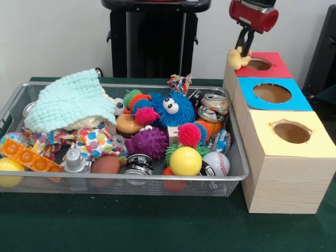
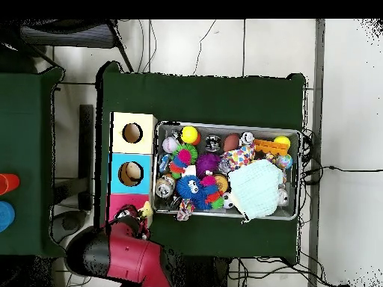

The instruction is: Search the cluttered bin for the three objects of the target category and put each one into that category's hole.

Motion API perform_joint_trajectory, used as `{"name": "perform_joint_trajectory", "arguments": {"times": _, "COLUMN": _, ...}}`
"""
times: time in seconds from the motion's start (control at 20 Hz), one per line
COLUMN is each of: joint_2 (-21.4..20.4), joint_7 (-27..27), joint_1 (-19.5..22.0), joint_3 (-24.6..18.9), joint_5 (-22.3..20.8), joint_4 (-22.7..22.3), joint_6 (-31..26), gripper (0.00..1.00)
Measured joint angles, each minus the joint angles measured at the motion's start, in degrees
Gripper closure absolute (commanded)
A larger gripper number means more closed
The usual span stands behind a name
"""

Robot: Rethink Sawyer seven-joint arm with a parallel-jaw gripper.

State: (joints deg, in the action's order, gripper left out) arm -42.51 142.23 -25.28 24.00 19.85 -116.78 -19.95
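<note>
My gripper (image 1: 243,50) hangs at the left edge of the red-panelled hole (image 1: 259,64) on the wooden box. It is shut on a small pale cream-yellow soft toy (image 1: 237,60), which dangles just over the panel's near-left corner. From overhead the toy (image 2: 145,211) shows at the arm's tip beside the red panel (image 2: 118,205), which the arm mostly hides. The silver wire mesh bin (image 1: 157,86) lies left of the boxes, full of toys; overhead it shows in the middle (image 2: 224,125). No tiger-striped toy shows clearly.
The blue-panelled hole (image 1: 272,93) and the yellow-panelled hole (image 1: 292,132) lie nearer the camera. In the bin are a mint cloth (image 1: 71,100), a blue googly-eyed fuzzy toy (image 1: 170,108), a purple spiky ball (image 1: 149,142), a yellow ball (image 1: 185,160) and a crushed can (image 1: 212,106).
</note>
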Motion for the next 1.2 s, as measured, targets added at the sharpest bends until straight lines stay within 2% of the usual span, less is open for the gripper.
{"name": "perform_joint_trajectory", "arguments": {"times": 0.25, "joint_2": -0.68, "joint_7": 0.00, "joint_1": -0.01, "joint_3": 0.62, "joint_5": -1.49, "joint_4": 0.31, "joint_6": -3.10, "gripper": 1.00}}
{"name": "perform_joint_trajectory", "arguments": {"times": 0.65, "joint_2": -0.69, "joint_7": 0.00, "joint_1": -0.01, "joint_3": 0.08, "joint_5": -1.39, "joint_4": 0.30, "joint_6": -3.15, "gripper": 1.00}}
{"name": "perform_joint_trajectory", "arguments": {"times": 1.2, "joint_2": -0.18, "joint_7": 0.00, "joint_1": 1.11, "joint_3": -3.96, "joint_5": 0.02, "joint_4": 0.24, "joint_6": 1.75, "gripper": 1.00}}
